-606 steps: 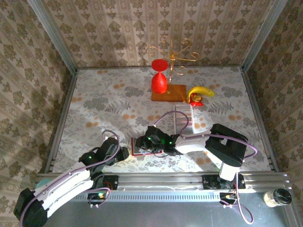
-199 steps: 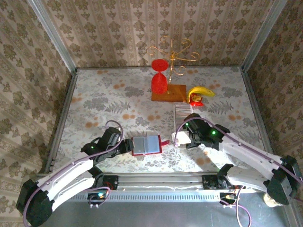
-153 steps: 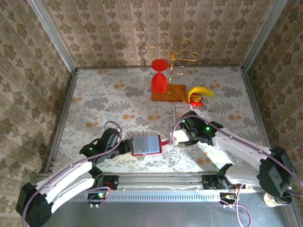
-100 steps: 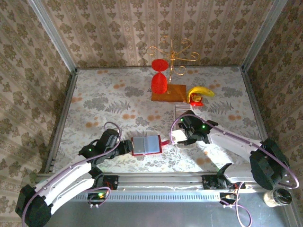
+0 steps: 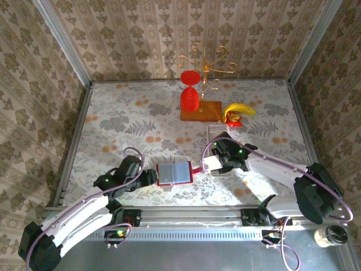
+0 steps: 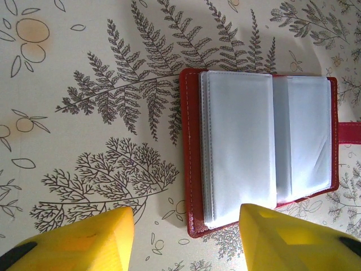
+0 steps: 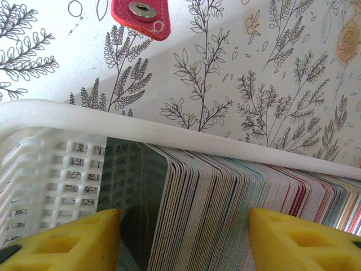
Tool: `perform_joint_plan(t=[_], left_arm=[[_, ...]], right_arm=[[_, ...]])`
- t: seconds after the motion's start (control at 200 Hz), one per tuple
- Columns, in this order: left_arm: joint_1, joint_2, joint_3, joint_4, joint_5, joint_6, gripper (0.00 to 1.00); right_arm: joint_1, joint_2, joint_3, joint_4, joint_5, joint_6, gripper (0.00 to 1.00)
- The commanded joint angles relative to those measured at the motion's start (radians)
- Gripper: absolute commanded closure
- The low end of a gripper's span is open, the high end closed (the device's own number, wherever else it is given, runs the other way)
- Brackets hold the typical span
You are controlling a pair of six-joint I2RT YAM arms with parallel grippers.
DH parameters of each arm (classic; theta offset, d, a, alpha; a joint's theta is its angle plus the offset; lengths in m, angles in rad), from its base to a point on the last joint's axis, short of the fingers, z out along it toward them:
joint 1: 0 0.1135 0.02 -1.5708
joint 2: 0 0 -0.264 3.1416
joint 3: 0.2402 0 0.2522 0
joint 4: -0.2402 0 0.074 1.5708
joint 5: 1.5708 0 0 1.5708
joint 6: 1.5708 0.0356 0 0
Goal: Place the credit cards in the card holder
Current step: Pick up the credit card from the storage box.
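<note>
hovering right gripper: i swung it over credit cards, spread (pick next)
left gripper: released by card holder

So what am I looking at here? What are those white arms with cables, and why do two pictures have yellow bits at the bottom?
Those are two robot arms, bolted at the near edge of a table. The wide picture comes from a camera fixed above and behind them. The two close-ups come from a camera on each arm's wrist, and the yellow bits are the fingers of its end effector, the part that grasps. The left end effector hangs open at the edge of a red card holder, which lies open on the flowered table. The right end effector is open over a row of credit cards standing in a white basket; nothing is gripped. Farther back are a red glass, a wooden board and a banana.
</note>
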Motion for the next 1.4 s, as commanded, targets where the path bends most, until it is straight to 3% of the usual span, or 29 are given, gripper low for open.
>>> perform_joint_plan(t=[0.0,0.285,0.42,1.125,1.395], left_arm=[[0.007,-0.009,-0.016,-0.005,0.009,-0.008,0.48],[0.007,-0.01,-0.024,0.008,0.017,-0.016,0.51],[0.007,-0.01,-0.027,0.009,0.018,-0.017,0.53],[0.007,-0.007,-0.027,0.019,0.023,-0.023,0.56],[0.007,-0.007,-0.026,0.018,0.024,-0.022,0.56]], right_arm=[[-0.005,-0.035,-0.007,-0.023,0.013,-0.023,0.45],[-0.005,-0.058,-0.013,-0.044,0.014,-0.024,0.55],[-0.005,-0.068,-0.012,-0.053,0.01,-0.021,0.67],[-0.005,-0.155,-0.01,-0.076,-0.008,0.013,0.84],[-0.001,-0.213,0.01,-0.169,-0.032,0.048,0.89]])
